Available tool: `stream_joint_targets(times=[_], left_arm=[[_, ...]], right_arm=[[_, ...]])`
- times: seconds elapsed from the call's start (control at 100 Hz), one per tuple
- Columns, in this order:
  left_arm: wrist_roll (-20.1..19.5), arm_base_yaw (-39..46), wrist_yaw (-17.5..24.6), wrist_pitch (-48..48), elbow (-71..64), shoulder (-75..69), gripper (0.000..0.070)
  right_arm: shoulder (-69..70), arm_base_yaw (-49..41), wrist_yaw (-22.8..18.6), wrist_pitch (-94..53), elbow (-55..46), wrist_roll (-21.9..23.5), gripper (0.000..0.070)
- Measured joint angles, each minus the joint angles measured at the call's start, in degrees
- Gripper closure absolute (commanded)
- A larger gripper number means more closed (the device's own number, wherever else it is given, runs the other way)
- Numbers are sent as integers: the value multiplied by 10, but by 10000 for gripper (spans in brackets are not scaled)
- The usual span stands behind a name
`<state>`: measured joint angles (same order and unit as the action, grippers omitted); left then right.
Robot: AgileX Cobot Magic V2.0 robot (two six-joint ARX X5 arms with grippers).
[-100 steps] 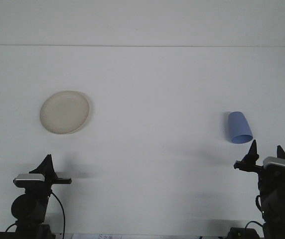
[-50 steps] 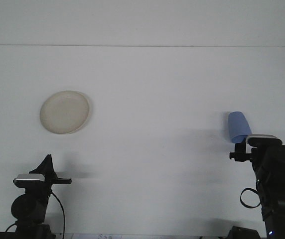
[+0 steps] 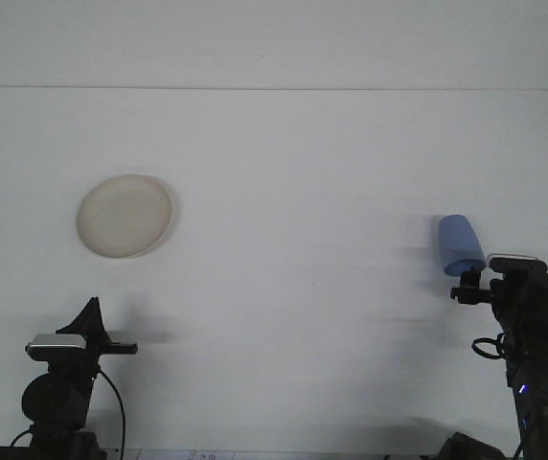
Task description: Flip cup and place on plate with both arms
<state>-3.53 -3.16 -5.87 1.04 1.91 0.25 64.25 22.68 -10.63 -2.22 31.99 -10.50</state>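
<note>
A light blue cup [image 3: 459,242] lies on its side at the right of the white table, with its mouth toward me. My right gripper [image 3: 486,278] is low just in front of the cup's mouth, and the wrist body hides its tips. A cream plate [image 3: 124,216] sits on the left of the table. My left gripper [image 3: 91,314] rests low at the near left edge, well in front of the plate. It shows a single pointed tip, shut with nothing in it.
The white table [image 3: 293,192] runs back to a white wall. Black cables hang from both arms at the near edge.
My right arm has come down and reached forward, so its gripper now sits at the cup's mouth. The cup, the plate and the left arm have not moved.
</note>
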Motion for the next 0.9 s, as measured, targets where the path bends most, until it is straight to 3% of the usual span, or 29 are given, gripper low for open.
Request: stream_joint_targets(times=[0.37,0.54,0.73,0.9], left_arm=[[0,0,0,0,0,0,685],[0,0,0,0,0,0,685],[0,0,0,0,0,0,685],[0,0,0,0,0,0,685]], right_arm=[[129,0,-8,155,0,-1,196],[183,0,-27,224,0,-2,276],[226,0,-47,292,0,-2,408],[240,0,-61,318,0,-2,658]])
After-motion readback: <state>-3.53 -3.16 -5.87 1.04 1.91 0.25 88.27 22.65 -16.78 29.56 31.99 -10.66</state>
